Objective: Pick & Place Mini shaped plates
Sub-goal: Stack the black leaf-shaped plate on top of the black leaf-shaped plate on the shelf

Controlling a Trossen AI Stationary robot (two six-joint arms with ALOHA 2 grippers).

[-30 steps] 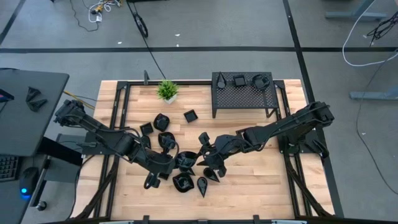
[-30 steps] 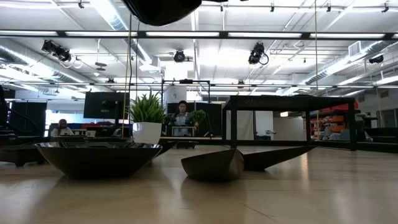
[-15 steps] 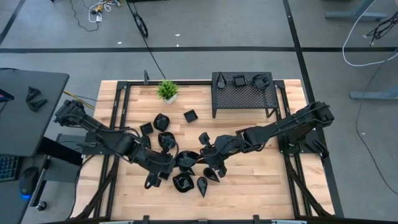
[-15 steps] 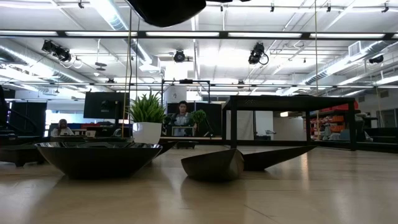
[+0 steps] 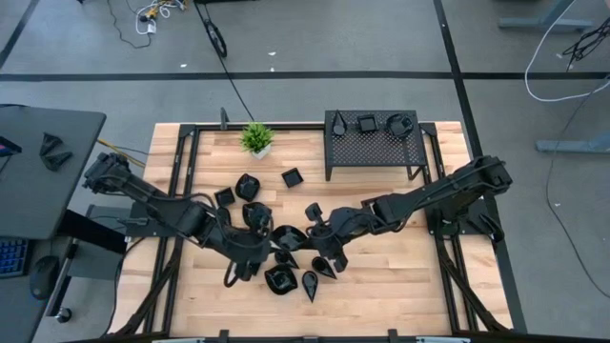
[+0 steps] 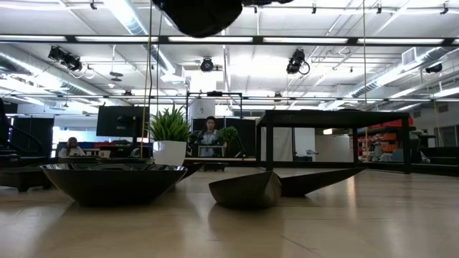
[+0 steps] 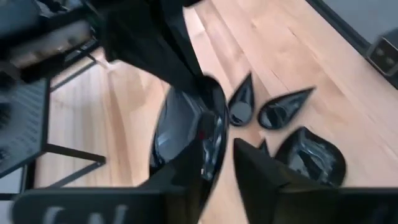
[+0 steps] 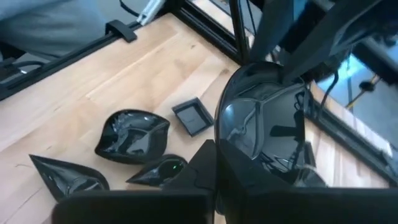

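High view shows us the wooden table (image 5: 381, 276), with the black perforated rack (image 5: 374, 145) at its far edge carrying three small dark dishes, and the potted plant (image 5: 256, 139) beside the rack. Both arms reach in to the table's middle, where the mini shaped plates (image 5: 286, 278) lie scattered around and under the two grippers.

Between the two grippers we see one round black plate (image 5: 289, 238) raised off the wood. The right gripper (image 5: 316, 235) has its fingers (image 8: 211, 168) pinched tight on that plate's rim; in the right wrist view the glossy bowl (image 8: 264, 127) stands just past those fingertips. The left gripper (image 5: 259, 250) meets the same plate from the other side. In the left wrist view its fingers (image 7: 261, 171) stand partly apart with the plate's edge (image 7: 186, 124) between them; we cannot tell whether they grip it.

Beyond the left fingertips lie two teardrop plates (image 7: 283, 107) and a rounded one (image 7: 314, 152) on the wood.
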